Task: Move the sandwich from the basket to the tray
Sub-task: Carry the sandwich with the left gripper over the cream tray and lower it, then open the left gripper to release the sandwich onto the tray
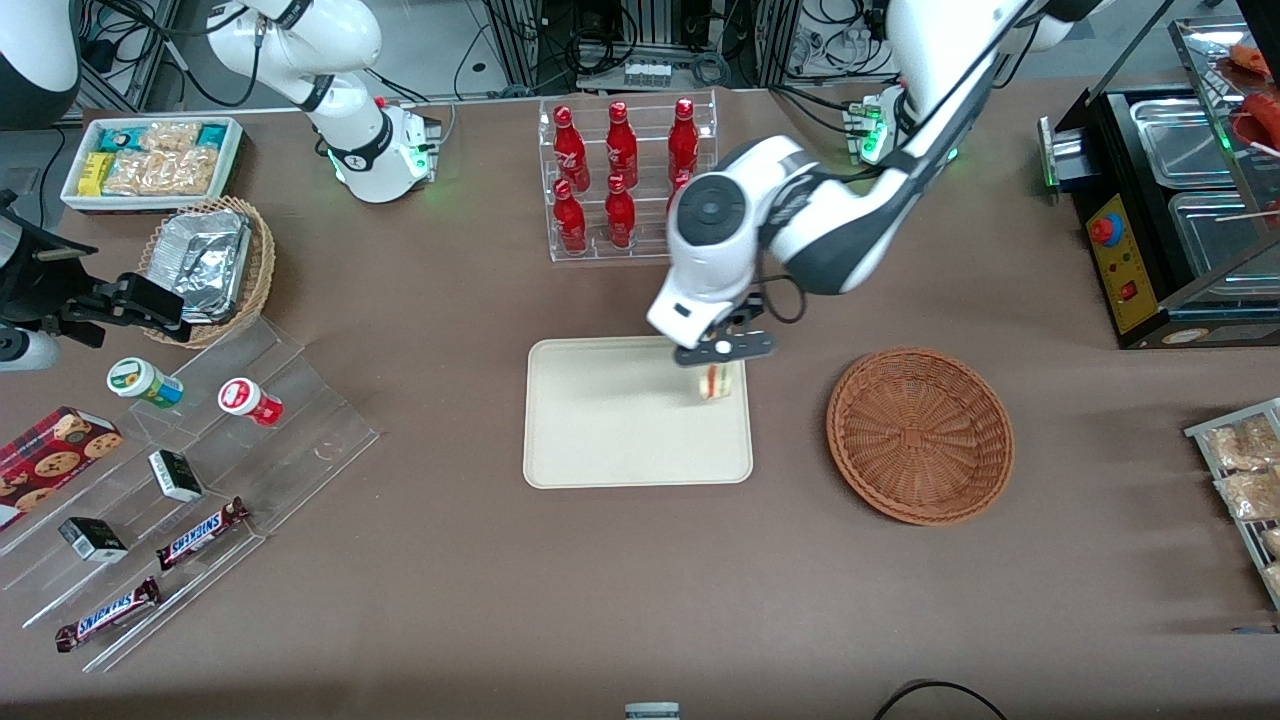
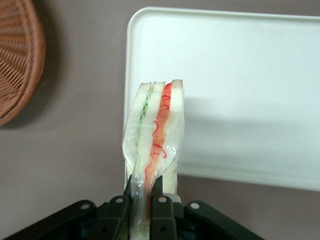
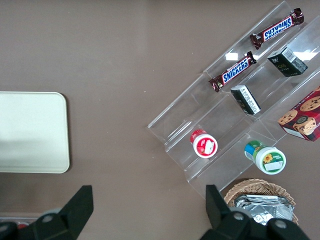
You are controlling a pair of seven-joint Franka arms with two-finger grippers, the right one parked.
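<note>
While your left arm reaches in from the upper right of the front frame, its gripper [image 1: 716,366] hangs at mid-frame over the tray [image 1: 610,440], clenched on the wrapped sandwich [image 1: 717,381], which dangles above the tray's edge nearest the basket [image 1: 920,435]. Your wrist camera shows the fingers [image 2: 161,207] pinching the wedge [image 2: 155,130] upright.

"SNICKERS" stands on two chocolate bars [image 1: 201,533] [image 1: 107,614] lying on the clear acrylic steps [image 1: 300,420].
</note>
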